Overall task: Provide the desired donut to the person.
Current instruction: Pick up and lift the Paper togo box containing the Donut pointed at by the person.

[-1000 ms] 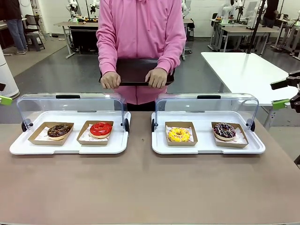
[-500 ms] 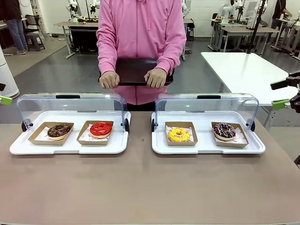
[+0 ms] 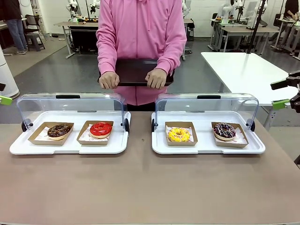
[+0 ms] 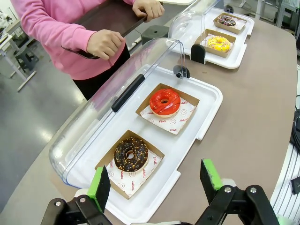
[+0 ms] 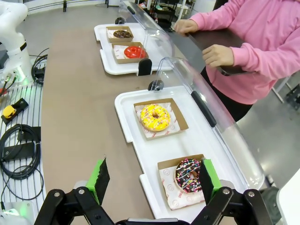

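Note:
The person in a pink hooded top stands at the far side and holds a dark tray in both hands. Two white display trays with raised clear lids lie on the table. The left one carries a chocolate donut and a red donut. The right one carries a yellow donut and a dark sprinkled donut. My left gripper hangs open high up, out to the left of the left tray. My right gripper hangs open high up, out to the right of the right tray.
A white table stands at the back right. Cables and a yellow-black tool lie beside the table in the right wrist view. The brown tabletop in front of the trays is bare. A bystander stands far back left.

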Robot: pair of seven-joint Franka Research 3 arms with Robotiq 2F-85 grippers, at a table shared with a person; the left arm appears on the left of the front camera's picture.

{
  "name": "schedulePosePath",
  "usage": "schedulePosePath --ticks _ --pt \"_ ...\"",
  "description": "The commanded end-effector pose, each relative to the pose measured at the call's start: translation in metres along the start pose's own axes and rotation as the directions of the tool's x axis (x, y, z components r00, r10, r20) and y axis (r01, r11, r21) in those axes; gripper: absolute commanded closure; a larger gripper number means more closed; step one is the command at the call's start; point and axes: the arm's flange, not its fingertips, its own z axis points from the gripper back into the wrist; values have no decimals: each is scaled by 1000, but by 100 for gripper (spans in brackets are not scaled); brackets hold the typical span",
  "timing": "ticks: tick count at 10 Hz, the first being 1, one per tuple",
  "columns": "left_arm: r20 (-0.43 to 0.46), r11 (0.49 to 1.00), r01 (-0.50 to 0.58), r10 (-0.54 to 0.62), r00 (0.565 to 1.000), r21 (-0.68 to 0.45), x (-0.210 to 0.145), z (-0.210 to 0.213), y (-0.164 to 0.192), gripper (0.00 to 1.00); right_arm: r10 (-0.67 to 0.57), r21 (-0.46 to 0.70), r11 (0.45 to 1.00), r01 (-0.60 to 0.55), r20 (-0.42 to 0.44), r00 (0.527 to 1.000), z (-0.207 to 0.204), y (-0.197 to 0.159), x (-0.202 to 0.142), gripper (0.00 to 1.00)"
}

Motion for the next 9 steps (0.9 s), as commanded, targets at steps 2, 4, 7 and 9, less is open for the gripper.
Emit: schedulePosePath --ticks 2,4,7,9 --pt "5 1000 -3 3 1000 -3 0 -1 0 0 7 4 1000 -7 11 1000 -1 -2 -1 0" --pt "5 1000 -3 3 1000 -3 0 -1 0 0 7 4 1000 -7 11 1000 -1 -2 -1 0" --pt "5 1000 -3 3 1000 -3 0 -1 0 0 7 4 1000 -7 11 1000 -1 -2 -1 0" --pt "5 1000 -3 3 1000 -3 0 -1 0 0 7 4 1000 -7 11 1000 -1 -2 -1 0"
